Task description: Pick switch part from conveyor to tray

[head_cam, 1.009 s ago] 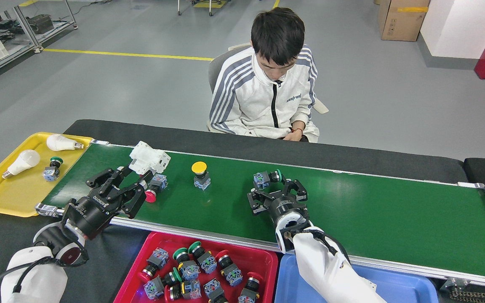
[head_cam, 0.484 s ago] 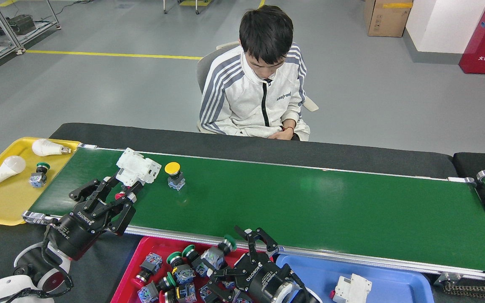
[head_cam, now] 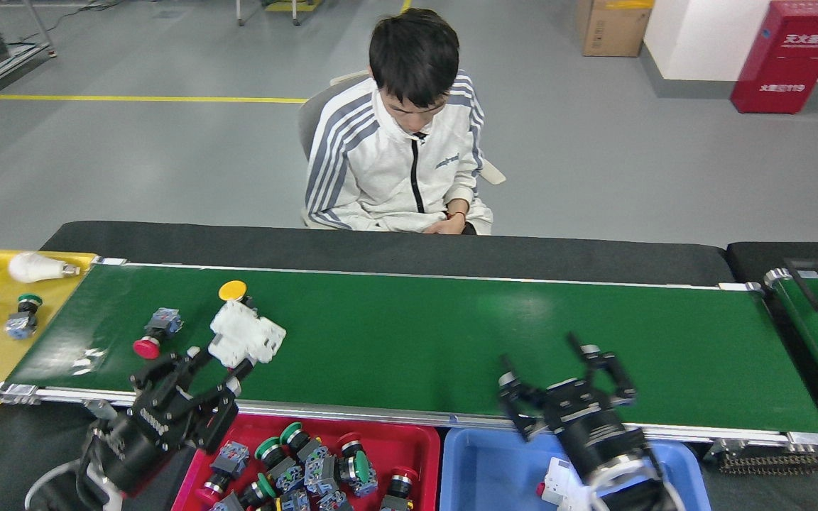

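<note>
While left gripper (head_cam: 228, 365) pinches white plastic block (head_cam: 246, 338), right gripper (head_cam: 565, 387) spread empty: risks dropping block onto green conveyor (head_cam: 416, 341), missing blue tray (head_cam: 420, 443).

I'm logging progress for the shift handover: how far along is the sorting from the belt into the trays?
Done: the red tray already holds a heap of push-button switches. In hand: the left hand grips a white switch part above the conveyor; the right hand is open and empty. Left: a red button switch and a yellow button switch lie on the belt.
</note>
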